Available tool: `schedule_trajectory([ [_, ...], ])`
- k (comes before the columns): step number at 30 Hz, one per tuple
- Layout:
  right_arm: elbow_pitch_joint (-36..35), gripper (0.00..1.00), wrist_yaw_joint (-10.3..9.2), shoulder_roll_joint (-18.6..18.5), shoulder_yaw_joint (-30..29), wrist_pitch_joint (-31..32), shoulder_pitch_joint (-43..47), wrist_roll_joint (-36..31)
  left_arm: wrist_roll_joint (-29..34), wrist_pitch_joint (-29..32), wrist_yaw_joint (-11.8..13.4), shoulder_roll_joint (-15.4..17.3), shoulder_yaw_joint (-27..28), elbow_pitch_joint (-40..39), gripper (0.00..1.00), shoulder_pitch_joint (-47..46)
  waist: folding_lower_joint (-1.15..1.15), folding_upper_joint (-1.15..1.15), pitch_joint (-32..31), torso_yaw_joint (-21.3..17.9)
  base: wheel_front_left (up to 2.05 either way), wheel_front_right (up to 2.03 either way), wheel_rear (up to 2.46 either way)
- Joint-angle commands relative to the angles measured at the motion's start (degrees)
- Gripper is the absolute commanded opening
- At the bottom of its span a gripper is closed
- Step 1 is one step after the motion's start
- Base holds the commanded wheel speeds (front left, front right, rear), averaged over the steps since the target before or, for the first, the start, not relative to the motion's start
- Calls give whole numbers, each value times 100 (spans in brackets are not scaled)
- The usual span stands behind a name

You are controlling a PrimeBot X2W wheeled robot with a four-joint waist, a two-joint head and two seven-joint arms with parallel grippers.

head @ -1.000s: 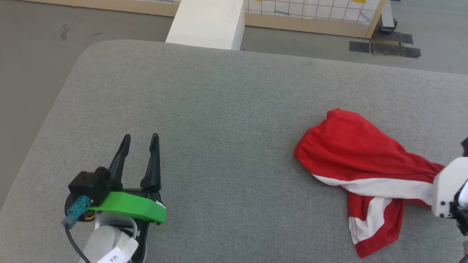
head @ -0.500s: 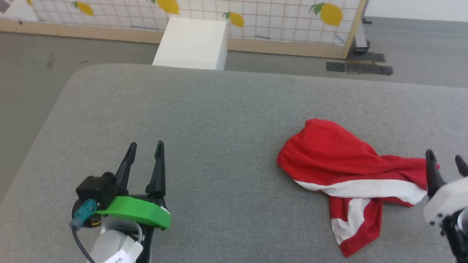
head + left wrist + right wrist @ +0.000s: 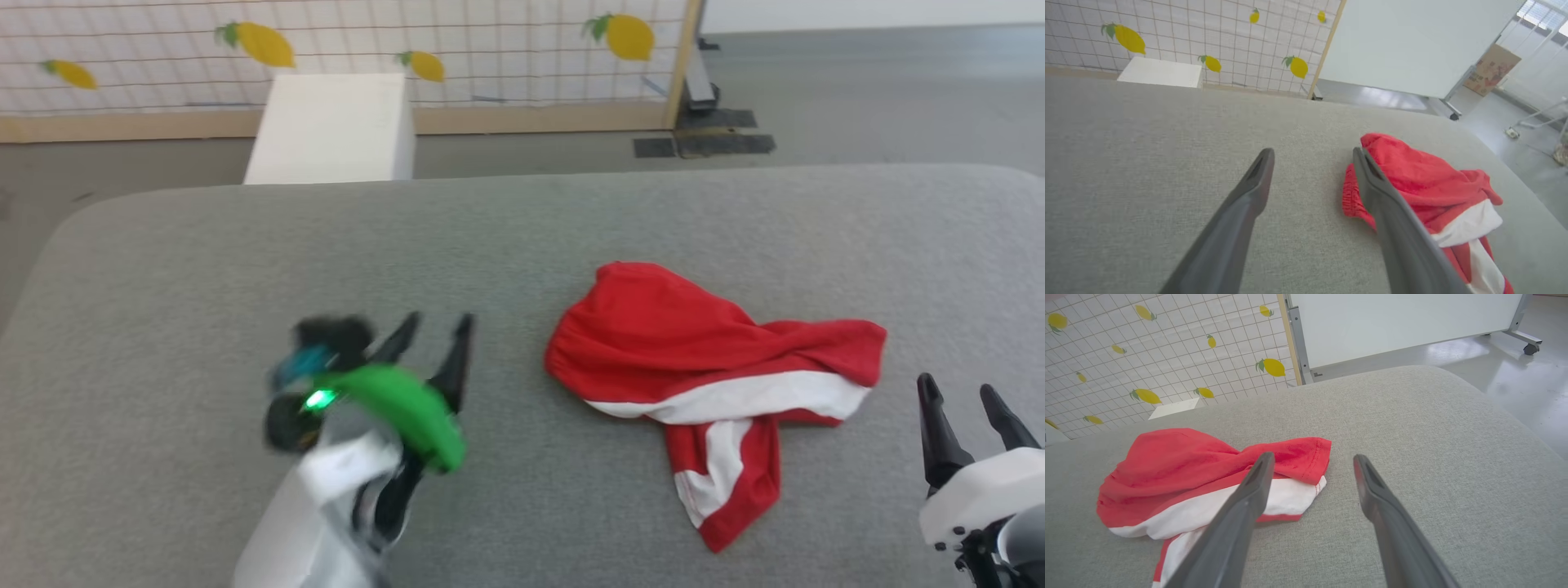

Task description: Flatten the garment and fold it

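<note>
Released now, the garment lies free, where a second ago the right gripper was pinching its right end. That gripper stands just off the cloth with its two dark fingers spread and nothing between them. The left gripper, blurred with motion, has swung in from the far left toward the gathered waistband; its fingers are spread too and hold nothing. The head camera has also turned, so the whole scene sits differently.

The work surface is a broad pad of grey woven fabric with rounded corners. Beyond it is a grey floor with dark tape patches, a white block, and a wood-framed grid screen printed with lemons. A white panel on wheels stands to the side.

By count: one garment, two grippers, one white block, and four lemons in the head view.

The shorts lie crumpled right of the pad's middle, between the grippers, with a white stripe across them and one leg twisted toward the near edge.
</note>
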Motion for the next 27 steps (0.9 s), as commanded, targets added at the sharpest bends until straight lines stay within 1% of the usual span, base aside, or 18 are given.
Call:
schedule_trajectory([
  [1, -38, 100, -9, 4, 40, -41, -84, 9, -88, 333, -28, -47, -115, 152, 100, -287, 0, 0, 196, -284, 0, 0, 0],
  [2, -31, 100, -9, 4, 70, -39, -120, 22, -126, 808, 15, -64, -269, 356, 100, -471, 0, 0, 241, -357, 0, 0, 0],
  [5, -16, 100, -9, 4, 136, -46, -200, 23, -51, 1929, 98, -87, -702, 768, 100, -972, 0, 0, 381, -548, 0, 0, 0],
  [6, -3, 100, -9, 4, 155, -50, -219, 16, 54, 2339, 148, -89, -879, 916, 100, -1157, 0, 0, 440, -609, 0, 0, 0],
  [7, 9, 100, -9, 4, 172, -63, -239, 22, 100, 2649, 197, -92, -974, 1030, 100, -1324, 0, 0, 505, -673, 0, 0, 0],
  [10, 57, 100, -9, 4, 226, -109, -284, 66, 279, 3257, 333, -58, -1170, 1280, 100, -1692, 0, 0, 667, -840, 0, 0, 0],
  [12, 94, 100, -9, 4, 245, -158, -309, 107, 380, 3563, 439, -24, -1248, 1447, 100, -1870, 0, 0, 770, -936, 0, 0, 0],
  [14, 130, 100, -9, 4, 276, -202, -333, 116, 522, 3708, 543, 55, -1316, 1572, 100, -2014, 0, 0, 866, -1019, 0, 0, 0],
  [17, 177, 100, -9, 5, 297, -265, -357, 130, 608, 3708, 657, 100, -1331, 1692, 100, -2131, 0, 0, 977, -1083, 0, 0, 0],
  [20, 212, 100, -9, 5, 315, -304, -378, 117, 594, 3691, 647, 87, -1361, 1795, 100, -2145, 0, 0, 1048, -1098, 0, 0, 0],
  [21, 224, 100, -9, 5, 316, -319, -387, 120, 560, 3675, 618, 75, -1366, 1829, 98, -2136, 0, 0, 1069, -1089, 0, 0, 0],
  [23, 240, 100, -9, 5, 321, -333, -407, 105, 496, 3612, 537, 49, -1386, 1858, 0, -2125, 0, 0, 1097, -1048, 0, 0, 0],
  [27, 278, 100, -9, 5, 308, -324, -440, 40, 274, 3384, 462, -19, -1308, 1848, 0, -2127, 0, 0, 1063, -898, 0, 0, 0],
])
